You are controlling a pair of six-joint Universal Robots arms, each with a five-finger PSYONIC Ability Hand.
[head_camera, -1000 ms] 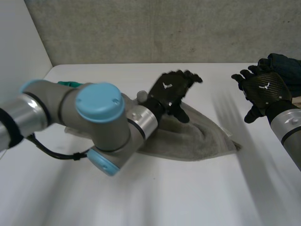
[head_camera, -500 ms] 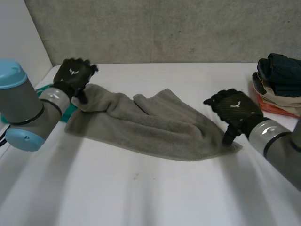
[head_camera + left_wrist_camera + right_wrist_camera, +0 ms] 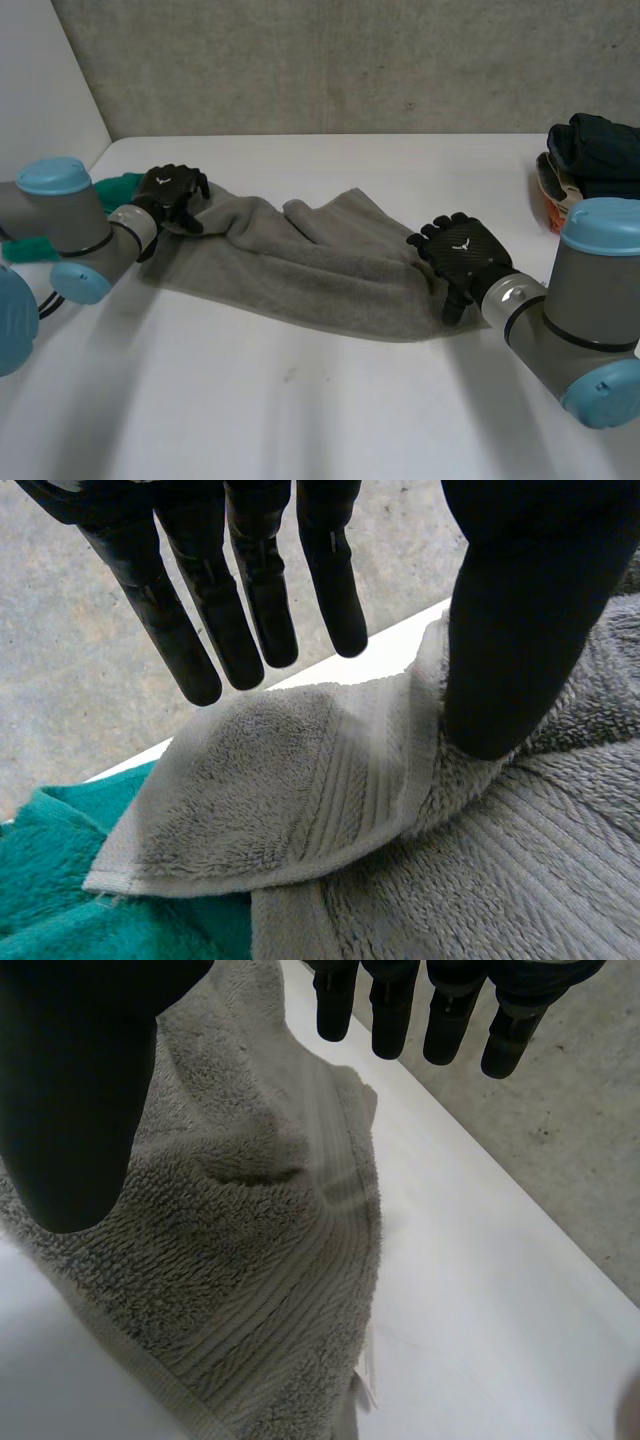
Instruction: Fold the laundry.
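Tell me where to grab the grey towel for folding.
Take the towel by its two end corners. The left corner is flipped over beside a green cloth, so its hem lies free: come from above with the left hand. The right corner lies low under the right hand; pinch it from the outer side.

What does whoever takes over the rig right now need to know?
The left hand is open, fingers straight over the far left corner of the grey towel, thumb against the cloth.
The right hand is open, fingers straight above the towel's right corner, nothing pinched.
The towel lies rumpled on the table, its left corner overlapping a green cloth. A pile of clothes sits far right.
Done: no fold visible.
Left: grasp both corners, fold.
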